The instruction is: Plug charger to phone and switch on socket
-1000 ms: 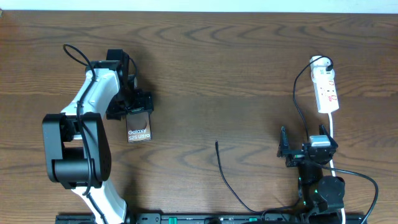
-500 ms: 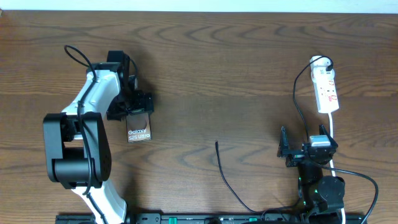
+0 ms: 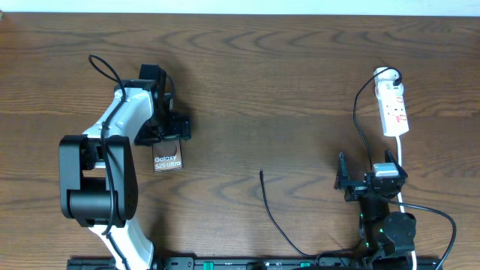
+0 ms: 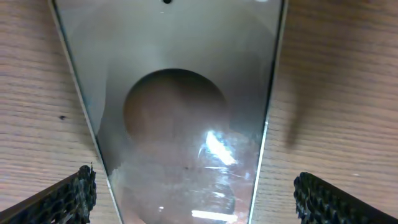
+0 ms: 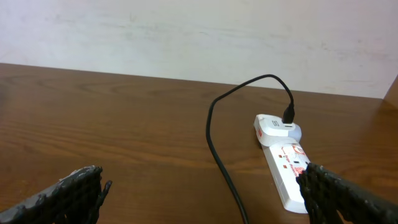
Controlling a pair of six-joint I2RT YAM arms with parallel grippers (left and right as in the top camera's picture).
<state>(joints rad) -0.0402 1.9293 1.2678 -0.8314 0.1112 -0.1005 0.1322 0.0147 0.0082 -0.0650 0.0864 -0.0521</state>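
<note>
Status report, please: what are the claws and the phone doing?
Left gripper open, straddling the phone. Right gripper open, empty. Charger lies loose, not plugged in. Nothing blocking.

The wooden table (image 3: 285,90) carries the phone (image 3: 168,160) at left, the charger (image 3: 274,214) apparently loose near centre, and the socket (image 3: 394,109) far right.

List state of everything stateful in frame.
phone, flat on table, face up, nothing plugged in.
charger, tip loose on table, apart from phone.
socket, adapter plugged in; switch unreadable.
left gripper, jaws open, straddling phone.
right gripper, jaws open, empty.
</note>
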